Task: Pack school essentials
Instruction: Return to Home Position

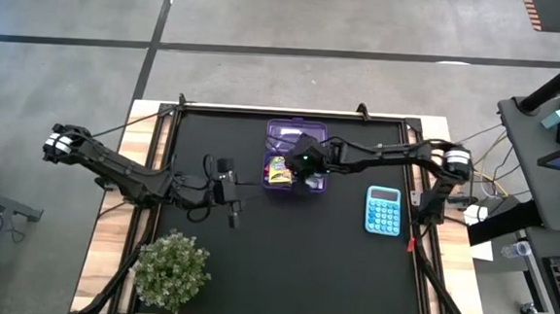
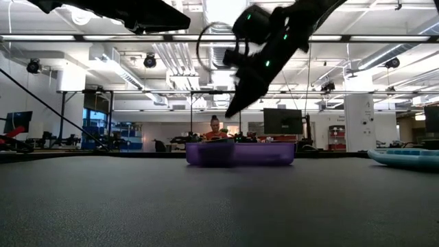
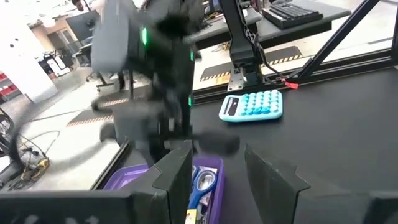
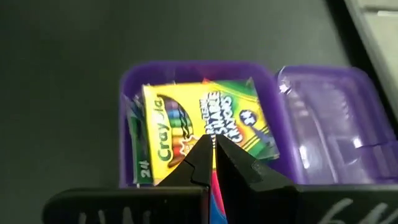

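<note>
The purple plastic box (image 1: 295, 171) sits open on the black table, its lid (image 1: 296, 135) lying flat toward the far edge. Inside lie the yellow-green crayon box (image 4: 202, 127) and the blue-handled scissors (image 3: 202, 182); a red bit (image 4: 205, 79) peeks out behind the crayons. My right gripper (image 4: 213, 144) hangs above the box (image 2: 240, 152), pointing down at the crayon box, its fingertips together. My left gripper (image 1: 234, 211) waits open on the box's left, well above the table, looking toward it. The pens and the white square stay hidden. My right gripper shows a thin pink-red strip (image 4: 216, 186) in the slit between its fingers. I cannot tell whether the fingers hold it or whether it lies in the box below. The gripper itself hangs clear of the crayon box.
A blue calculator (image 1: 384, 210) lies right of the box, near the right arm's base. A bushy potted plant (image 1: 171, 267) stands at the near left corner. Bare black table stretches across the near half. A person (image 2: 215, 128) sits far behind the table.
</note>
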Robot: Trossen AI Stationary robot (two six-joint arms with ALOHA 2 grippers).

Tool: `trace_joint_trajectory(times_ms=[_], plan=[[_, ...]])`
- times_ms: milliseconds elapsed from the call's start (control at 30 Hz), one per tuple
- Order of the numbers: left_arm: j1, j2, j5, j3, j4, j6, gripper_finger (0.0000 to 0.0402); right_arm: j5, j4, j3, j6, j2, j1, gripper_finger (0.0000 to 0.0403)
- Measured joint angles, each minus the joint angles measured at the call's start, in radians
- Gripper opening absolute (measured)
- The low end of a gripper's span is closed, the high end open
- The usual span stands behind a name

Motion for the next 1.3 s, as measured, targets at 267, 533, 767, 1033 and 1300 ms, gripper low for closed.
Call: trace_joint_trajectory(times_ms=[267,533,767,1033,1300], plan=[[-0.011,-0.001,0.007,-0.005,-0.001,0.012,0.0130,-0.001,0.117,-0.160,-0.022,-0.212,0.103,0.0009],[-0.012,-0.049,0.060,-0.016,-0.010,0.052,0.0130,0.004,0.392,-0.429,-0.023,-0.404,0.200,0.0009],[-0.012,-0.242,0.085,-0.157,0.041,0.080,0.0130,0.005,0.643,-0.675,-0.144,-0.582,0.213,0.0009],[-0.012,-0.511,0.066,-0.320,0.105,0.080,0.0122,0.002,0.690,-0.813,-0.114,-0.815,0.188,0.0009],[-0.011,-0.655,0.056,-0.413,0.102,0.090,0.0073,0.052,0.690,-0.903,-0.119,-0.951,0.188,0.0009]])
